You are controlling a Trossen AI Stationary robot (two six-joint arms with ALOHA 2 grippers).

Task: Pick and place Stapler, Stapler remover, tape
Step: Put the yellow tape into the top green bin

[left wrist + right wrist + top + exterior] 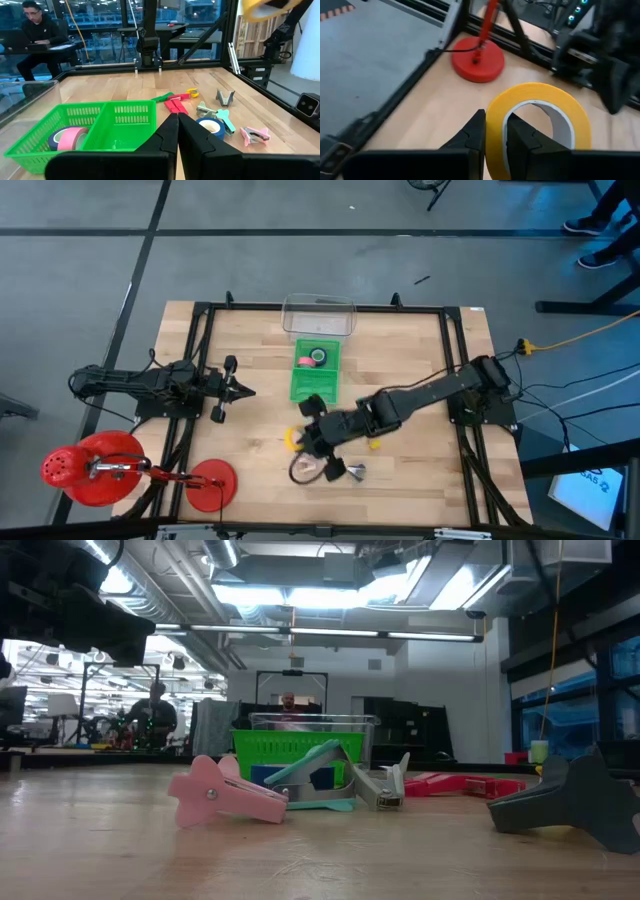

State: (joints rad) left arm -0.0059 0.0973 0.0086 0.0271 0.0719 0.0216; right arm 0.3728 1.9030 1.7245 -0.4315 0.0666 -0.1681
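We find the right gripper (494, 134) clamped on the wall of a yellow tape roll (540, 120), raised off the table (420, 470), at six o'clock of the green basket (316, 380). A pink tape roll (70, 137) lies inside the basket. The left gripper (177, 135) waits at nine o'clock, fingers together, holding nothing.

The counter (250, 450) was pale wood with a smooth matt finish and visible grain. The basket (125, 120) looked like green moulded plastic mesh; behind it stood a clear plastic box (318, 317). The yellow tape (540, 120) was smooth, slightly glossy, with a white inner core. The right gripper (495, 137) was matt dark plastic. The red base (478, 62) looked glossy.
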